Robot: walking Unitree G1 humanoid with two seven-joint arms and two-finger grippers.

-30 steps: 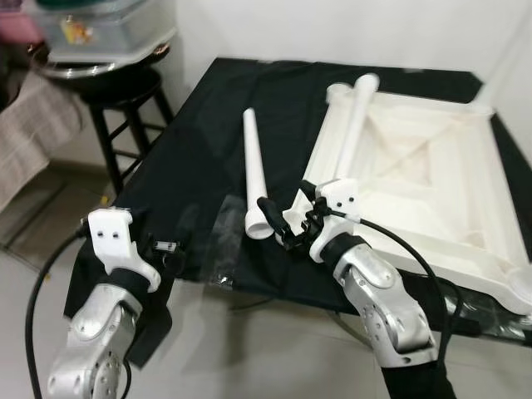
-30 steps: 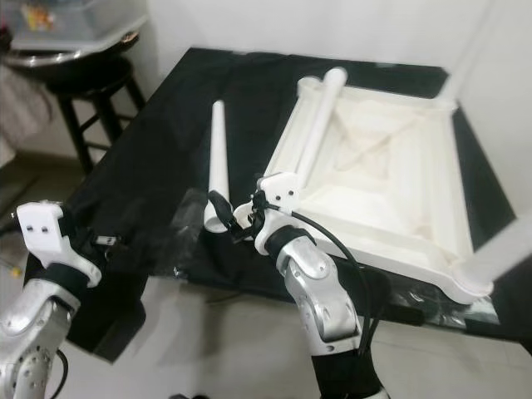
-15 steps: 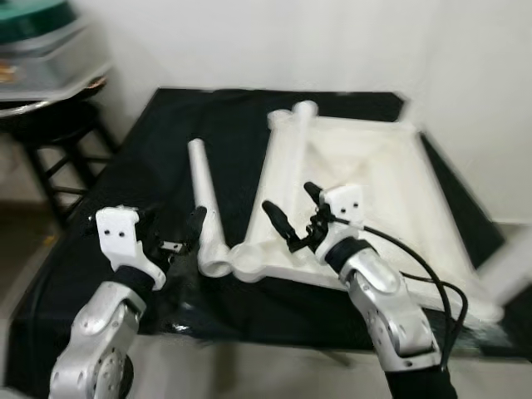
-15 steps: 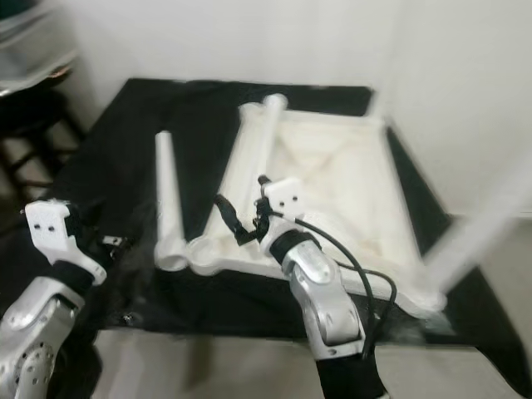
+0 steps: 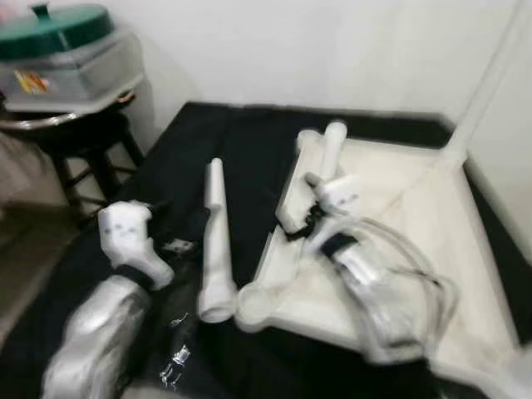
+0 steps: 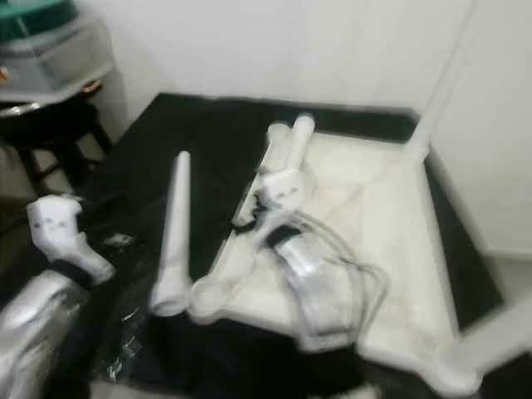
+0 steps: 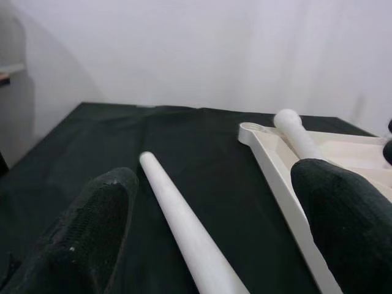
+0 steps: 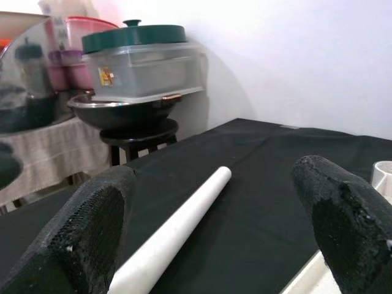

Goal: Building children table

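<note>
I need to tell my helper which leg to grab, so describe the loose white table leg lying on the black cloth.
On the black-draped table, look left of the upturned white plastic tabletop. The loose white tapered leg lies alone on the cloth, wide end nearest the robot. The other leg rests on the tabletop's edge.

Both head views are smeared by motion blur, edges soft throughout. The 2 wrist views are sharper, evenly lit by soft indoor light, with near black fingers [image 7: 92,226] out of focus.

Smooth white plastic leg [image 7: 184,226] lies on matt black cloth [image 7: 92,141].
</note>
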